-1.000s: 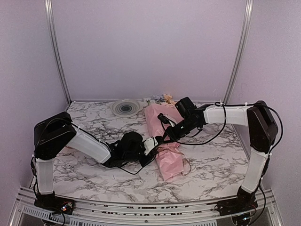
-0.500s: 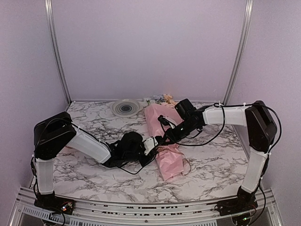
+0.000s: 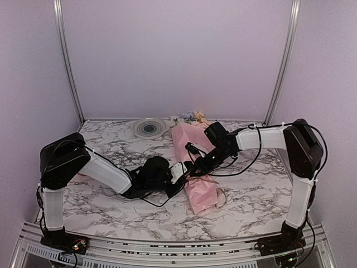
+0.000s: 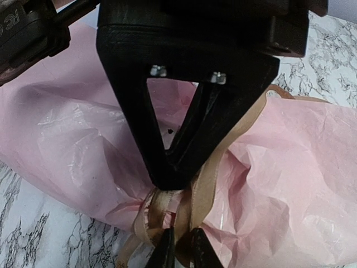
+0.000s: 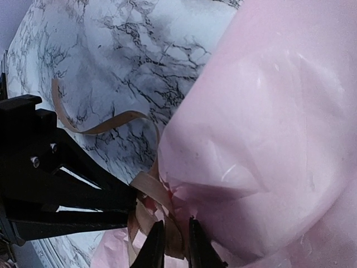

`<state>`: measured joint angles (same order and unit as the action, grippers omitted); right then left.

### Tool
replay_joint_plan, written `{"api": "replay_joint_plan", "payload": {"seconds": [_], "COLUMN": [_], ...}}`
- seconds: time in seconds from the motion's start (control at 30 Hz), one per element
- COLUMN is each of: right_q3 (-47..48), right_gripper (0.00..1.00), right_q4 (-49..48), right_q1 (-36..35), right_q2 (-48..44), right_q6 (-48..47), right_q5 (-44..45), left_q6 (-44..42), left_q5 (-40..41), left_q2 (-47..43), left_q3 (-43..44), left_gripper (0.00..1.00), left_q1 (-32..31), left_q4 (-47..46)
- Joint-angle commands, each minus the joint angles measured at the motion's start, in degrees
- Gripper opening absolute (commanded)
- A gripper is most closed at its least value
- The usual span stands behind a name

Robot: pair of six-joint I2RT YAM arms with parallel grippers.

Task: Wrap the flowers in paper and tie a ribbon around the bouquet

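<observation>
Two grippers meet at the waist of the bouquet (image 3: 202, 192), a pink cone lying on the marbled worktop (image 3: 111, 145) just right of centre. Its wide end points toward the back wall, where the flowers (image 3: 192, 117) peek out. The tan ribbon (image 4: 207, 181) is bunched in loops against the cone's side, with one loose end curling over the worktop in the right wrist view. The left gripper (image 4: 179, 250) is almost closed, its tips slightly apart around the ribbon at the bunch. The right gripper (image 5: 174, 245), reaching in from the opposite side, is likewise nearly closed with ribbon between its tips, not yet gripped. A round plate (image 3: 149, 128) sits near the back edge, apart from the bouquet.
</observation>
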<state>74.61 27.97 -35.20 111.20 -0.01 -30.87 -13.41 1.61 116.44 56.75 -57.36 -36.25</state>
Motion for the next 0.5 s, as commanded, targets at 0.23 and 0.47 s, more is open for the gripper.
{"api": "replay_joint_plan", "payload": {"seconds": [0.23,0.47], "right_q3": [2.41,2.35], "right_gripper": [0.20,0.00], "right_q4": [-0.34,1.26], "right_q1": [-1.08,-1.10], "right_q2": [1.54,1.05], "right_q6": [-0.40,-0.98], "right_q5": [-0.35,2.03], "left_q6": [0.49,0.58], "left_q5": [0.08,0.21], "left_q2": [-1.37,-1.43], "left_q3": [-0.15,-0.24], "left_gripper": [0.12,0.12], "left_q1": [0.38,0.33], "left_q4": [-1.50,-1.47]}}
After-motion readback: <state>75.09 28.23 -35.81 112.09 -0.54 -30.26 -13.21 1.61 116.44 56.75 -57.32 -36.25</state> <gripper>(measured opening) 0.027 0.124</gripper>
